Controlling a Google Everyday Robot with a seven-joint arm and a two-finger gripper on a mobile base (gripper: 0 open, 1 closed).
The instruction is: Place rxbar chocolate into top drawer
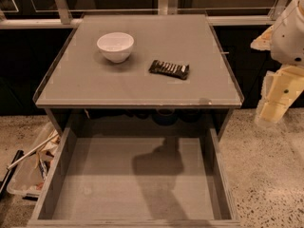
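The rxbar chocolate (169, 69) is laid on the counter (95, 87), right of a white bowl (115, 46); its pale lettering cannot be read. The top drawer (61, 175) is seen open below. The claw (280, 96) is held right of the counter; it is open.

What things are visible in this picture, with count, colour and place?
tabletop: one, grey, centre.
bowl: one, white, on tabletop, back left.
rxbar chocolate: one, black, on tabletop, right of bowl.
top drawer: one, grey, pulled open below tabletop.
bin: one, clear, on floor at left, holding clutter.
arm: one, white, right edge.
gripper: one, cream, right edge, beside tabletop, apart from rxbar chocolate.
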